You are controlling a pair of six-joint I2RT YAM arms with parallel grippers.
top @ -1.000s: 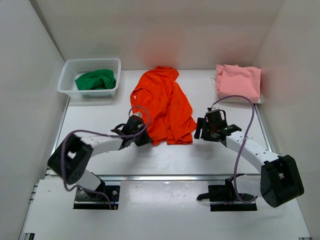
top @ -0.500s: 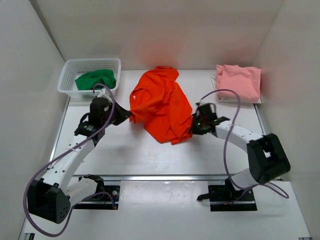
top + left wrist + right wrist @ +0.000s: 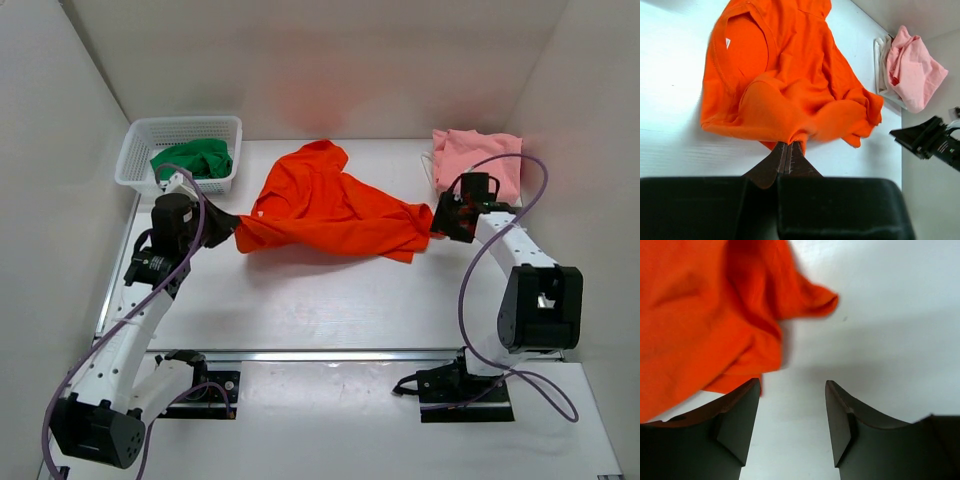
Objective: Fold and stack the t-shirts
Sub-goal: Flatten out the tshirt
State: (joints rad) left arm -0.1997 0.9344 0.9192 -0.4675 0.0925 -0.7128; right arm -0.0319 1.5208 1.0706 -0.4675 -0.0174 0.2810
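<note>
— pinching the orange-red t-shirt (image 3: pixel 330 210), was it, that left gripper (image 3: pixel 788 151)?
— yes, its jaws were pressed together on the shirt's near edge. the right gripper (image 3: pixel 792 390) stood with jaws apart and nothing between them, the cloth just beside one finger.
— and the shirts?
— the orange-red one lay rumpled across the middle of the table (image 3: pixel 330 300), stretched between the two arms. the pale pink t-shirt (image 3: pixel 480 160) sat folded at the far right corner, the green t-shirt (image 3: pixel 195 160) in the white basket (image 3: pixel 133 160) at far left.
</note>
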